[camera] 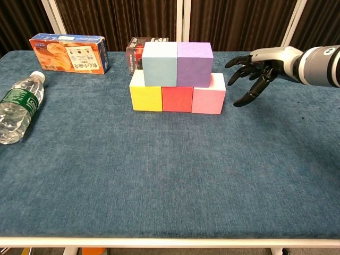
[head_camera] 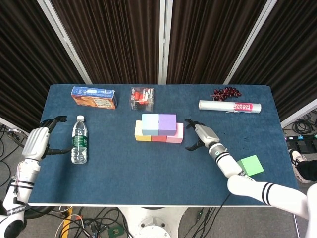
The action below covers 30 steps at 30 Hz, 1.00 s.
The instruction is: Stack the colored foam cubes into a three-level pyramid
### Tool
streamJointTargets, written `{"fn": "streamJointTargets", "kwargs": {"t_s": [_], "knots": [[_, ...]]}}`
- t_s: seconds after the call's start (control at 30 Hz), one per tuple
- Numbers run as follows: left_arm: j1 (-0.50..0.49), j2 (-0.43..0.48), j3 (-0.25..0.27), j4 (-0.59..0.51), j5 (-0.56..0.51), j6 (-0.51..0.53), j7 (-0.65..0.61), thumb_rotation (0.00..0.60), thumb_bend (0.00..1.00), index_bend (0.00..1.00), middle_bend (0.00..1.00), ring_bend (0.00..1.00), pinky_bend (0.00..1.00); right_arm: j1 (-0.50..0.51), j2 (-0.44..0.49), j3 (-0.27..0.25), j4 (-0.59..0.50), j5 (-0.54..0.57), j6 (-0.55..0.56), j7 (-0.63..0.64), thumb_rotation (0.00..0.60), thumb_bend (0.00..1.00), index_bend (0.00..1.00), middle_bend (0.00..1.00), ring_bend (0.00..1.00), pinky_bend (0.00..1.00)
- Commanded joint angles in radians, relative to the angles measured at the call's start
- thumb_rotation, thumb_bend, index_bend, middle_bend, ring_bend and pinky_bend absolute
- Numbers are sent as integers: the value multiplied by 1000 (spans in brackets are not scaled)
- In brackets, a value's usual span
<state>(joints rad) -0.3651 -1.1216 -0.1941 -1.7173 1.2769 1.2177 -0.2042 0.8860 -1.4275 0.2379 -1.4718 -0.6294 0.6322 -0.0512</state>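
Yellow [camera: 146, 98], red [camera: 177, 99] and pink [camera: 207, 95] foam cubes form a row at the table's middle. On top of them sit a light blue cube [camera: 159, 64] and a purple cube [camera: 194, 64]. A green cube [head_camera: 250, 165] lies alone near the table's front right. My right hand [camera: 254, 70] hovers open just right of the pink cube, fingers spread toward it, touching nothing. My left hand [head_camera: 37, 141] stays open at the table's left edge, beside a bottle.
A water bottle [head_camera: 79, 140] lies at the left. At the back are an orange box [head_camera: 93, 97], a clear box with something red in it [head_camera: 141, 98], a white roll [head_camera: 229, 106] and dark grapes [head_camera: 226, 92].
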Motion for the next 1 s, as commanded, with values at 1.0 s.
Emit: {"fn": "streamJointTargets", "kwargs": {"t_s": [1.0], "knots": [[-15,-8,7,34,2,-35,6,600,54,174,216,185,159,-60,42,18,-39,-145,15,131,600,97,0,194,0,0]]}}
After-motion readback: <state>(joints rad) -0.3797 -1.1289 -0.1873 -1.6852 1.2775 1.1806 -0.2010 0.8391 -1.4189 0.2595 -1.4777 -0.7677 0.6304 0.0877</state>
